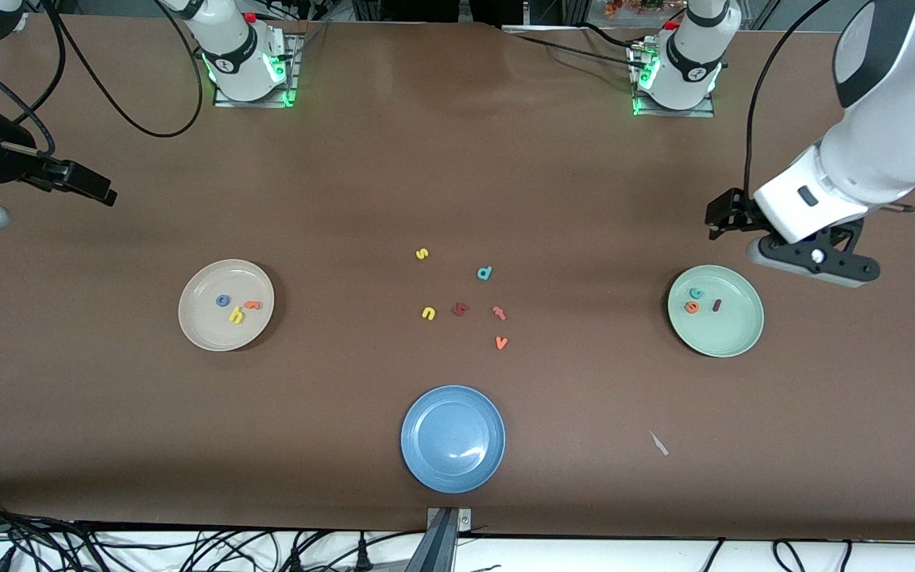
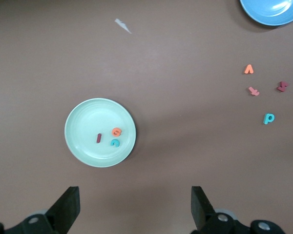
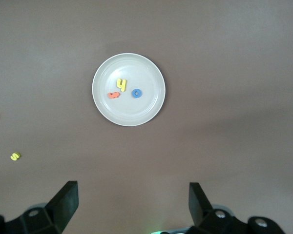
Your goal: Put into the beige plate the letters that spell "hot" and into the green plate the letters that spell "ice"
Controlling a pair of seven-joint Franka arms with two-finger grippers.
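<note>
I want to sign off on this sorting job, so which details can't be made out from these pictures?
- Dark red letter among the loose ones mid-table: too small in the front view to read.
- Right gripper: in the front view the picture's edge cuts off most of its arm.
- Pale scrap near the blue plate: too small to identify.
- Orange letter in the beige plate: shape unclear in the right wrist view.

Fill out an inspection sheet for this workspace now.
Surface: brown table, a small pale scrap on it.
Job's things: h, o, t lie in the beige plate; i, c, e lie in the green plate.
Clutter: six spare letters mid-table; blue plate, nothing in it.
Grippers: left gripper open above the table beside the green plate; right gripper open, holding nothing.
Cables: black leads by the bases.
Surroundings: white floor with tangled cables.
</note>
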